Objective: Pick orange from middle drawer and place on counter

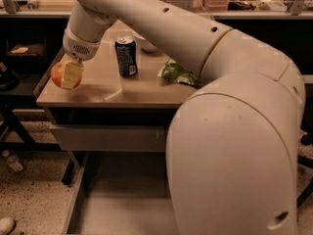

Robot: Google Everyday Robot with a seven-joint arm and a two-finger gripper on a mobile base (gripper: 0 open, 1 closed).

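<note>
My gripper (68,75) is shut on the orange (59,75), a small round orange fruit, and holds it just over the left front part of the beige counter (112,89). One pale finger (72,74) covers the fruit's right side. Below, the middle drawer (115,204) stands pulled out, with a plain grey floor and a low left wall; the arm hides its right half.
A dark blue soda can (126,56) stands upright mid-counter, right of the orange. A green crumpled bag (179,74) lies further right. A white bowl (146,46) sits behind the can. The grey drawer front (110,137) is under the counter edge. A dark table leg (12,124) stands at left.
</note>
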